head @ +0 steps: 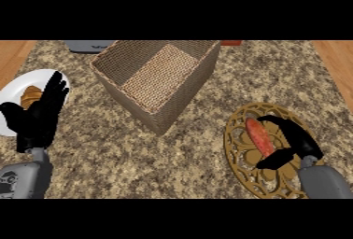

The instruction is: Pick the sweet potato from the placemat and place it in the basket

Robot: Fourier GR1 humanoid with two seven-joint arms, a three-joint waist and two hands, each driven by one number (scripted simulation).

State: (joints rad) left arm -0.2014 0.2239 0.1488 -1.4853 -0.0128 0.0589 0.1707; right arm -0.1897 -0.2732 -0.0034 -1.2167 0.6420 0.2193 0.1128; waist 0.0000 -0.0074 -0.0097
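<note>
Where counter [207, 154] lies open, basket [155, 77] stands apart.

A speckled tan-and-brown granite counter [179, 154] filled nearly the whole view from above. Strips of orange-brown wood [14, 53] ran along its left and right sides. Light fell evenly over the stone, casting only soft shadows.

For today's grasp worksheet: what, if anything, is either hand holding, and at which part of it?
The right hand is at the sweet potato on the placemat, but does not hold it yet. The left hand is open, holding nothing.
</note>
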